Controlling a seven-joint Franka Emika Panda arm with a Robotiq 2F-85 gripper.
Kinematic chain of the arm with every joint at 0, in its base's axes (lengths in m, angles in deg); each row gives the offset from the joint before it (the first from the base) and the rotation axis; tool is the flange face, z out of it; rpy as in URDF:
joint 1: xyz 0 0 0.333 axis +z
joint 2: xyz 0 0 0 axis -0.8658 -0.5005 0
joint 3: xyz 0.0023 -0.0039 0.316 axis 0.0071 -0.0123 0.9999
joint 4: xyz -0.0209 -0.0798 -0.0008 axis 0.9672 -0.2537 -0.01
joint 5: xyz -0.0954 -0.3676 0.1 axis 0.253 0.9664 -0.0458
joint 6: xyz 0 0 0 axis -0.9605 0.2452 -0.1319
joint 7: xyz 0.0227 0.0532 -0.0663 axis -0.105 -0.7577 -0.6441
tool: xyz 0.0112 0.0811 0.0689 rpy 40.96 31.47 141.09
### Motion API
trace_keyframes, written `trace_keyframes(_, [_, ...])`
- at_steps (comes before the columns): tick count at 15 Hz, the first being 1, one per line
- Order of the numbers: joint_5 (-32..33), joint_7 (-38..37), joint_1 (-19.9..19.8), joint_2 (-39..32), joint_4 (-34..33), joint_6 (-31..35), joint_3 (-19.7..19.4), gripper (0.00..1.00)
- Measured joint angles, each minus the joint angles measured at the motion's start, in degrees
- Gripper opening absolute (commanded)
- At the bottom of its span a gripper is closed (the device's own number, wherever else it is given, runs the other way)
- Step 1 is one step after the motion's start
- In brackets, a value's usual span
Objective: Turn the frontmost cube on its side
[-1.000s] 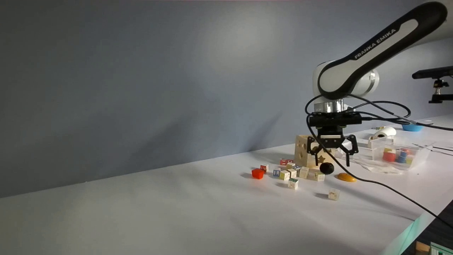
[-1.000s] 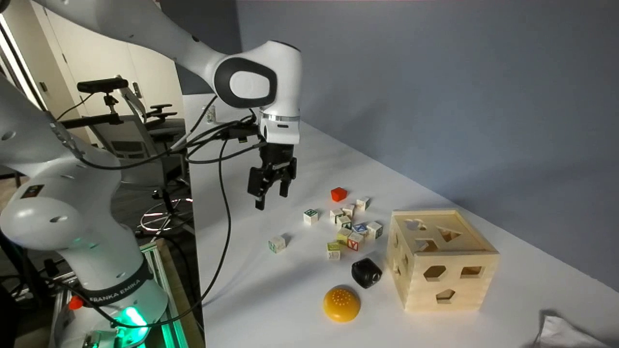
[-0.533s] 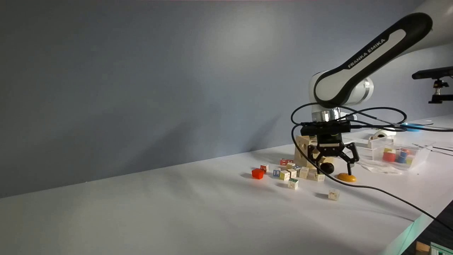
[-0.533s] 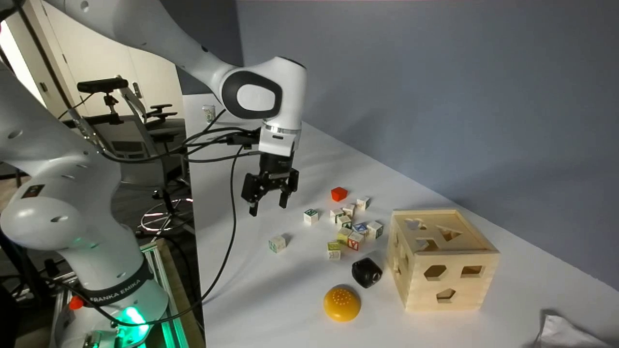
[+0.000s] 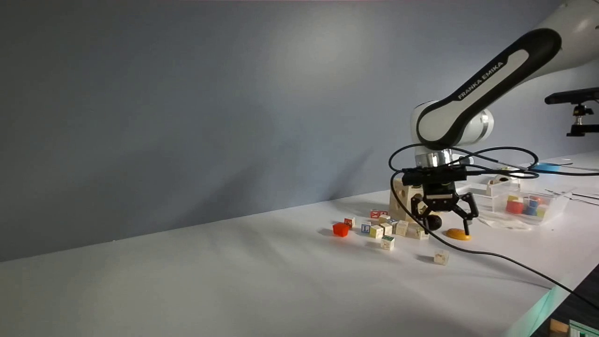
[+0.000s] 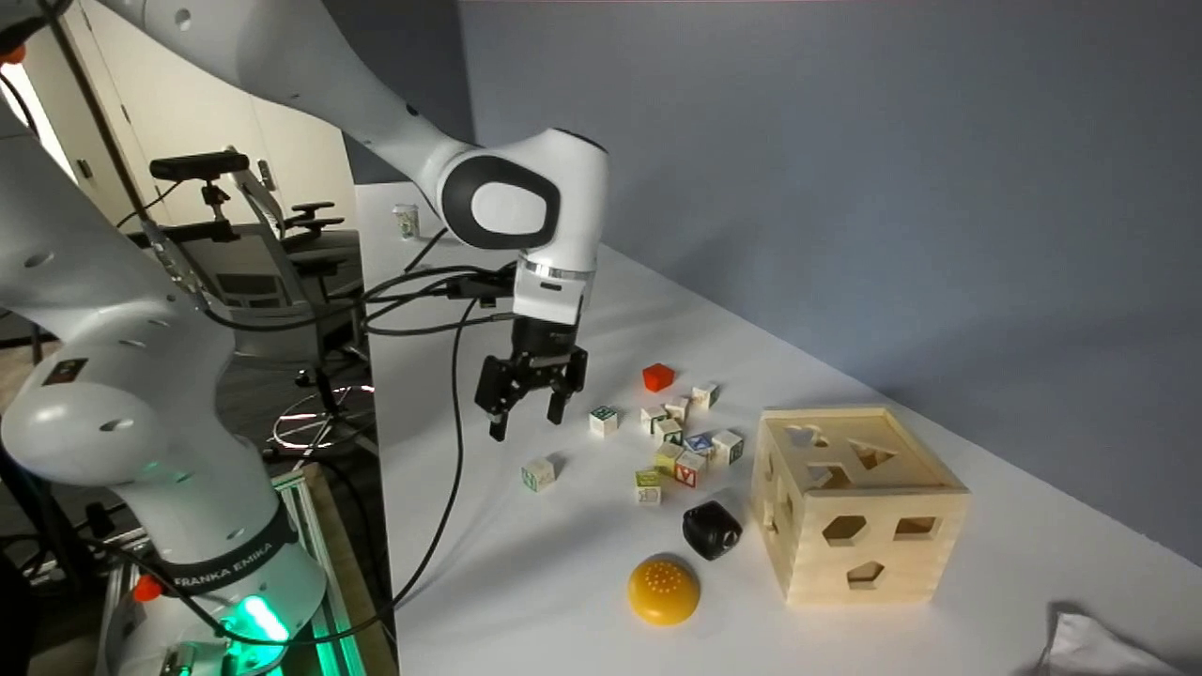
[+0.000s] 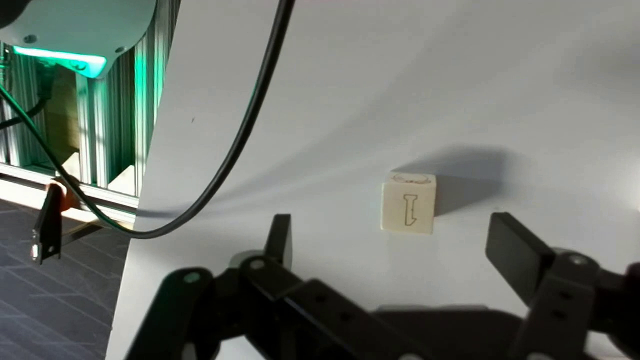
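- We find the frontmost cube (image 7: 408, 206) resting flat on the table (image 7: 350, 55), out on its own, with its shadow spreading to one side.
- In the wrist view we see an outlined mark like a "1" on the face turned most toward the camera; the narrower face next to it carries a faint drawing that we cannot make out.
- Our tool (image 7: 395, 242) hangs over the table, spread wide, its two fingers (image 7: 520, 255) well apart.
- In that same view the cube appears between the fingers from left to right, a little higher than their tips and clear of both.
- To the left of the cube there, a black cable (image 7: 250, 115) curves over the table and past its edge.
- In an exterior view we see a green-topped cube (image 6: 604, 421) standing near a loose cluster of letter cubes (image 6: 698, 444), with a red block (image 6: 658, 377) close to them too.
- On the same table stands a wooden box (image 6: 883, 582) with shaped holes; a black block (image 6: 711, 530) lies just beside it, and a yellow dome (image 6: 664, 591) sits near that.
- In an exterior view a clear bin (image 5: 559, 208) holds coloured blocks (image 5: 514, 207).
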Motion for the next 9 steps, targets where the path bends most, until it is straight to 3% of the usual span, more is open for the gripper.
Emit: trace_keyframes(9, [2.5,1.7,0.1,-6.6,-1.0,3.0,-3.3,1.00])
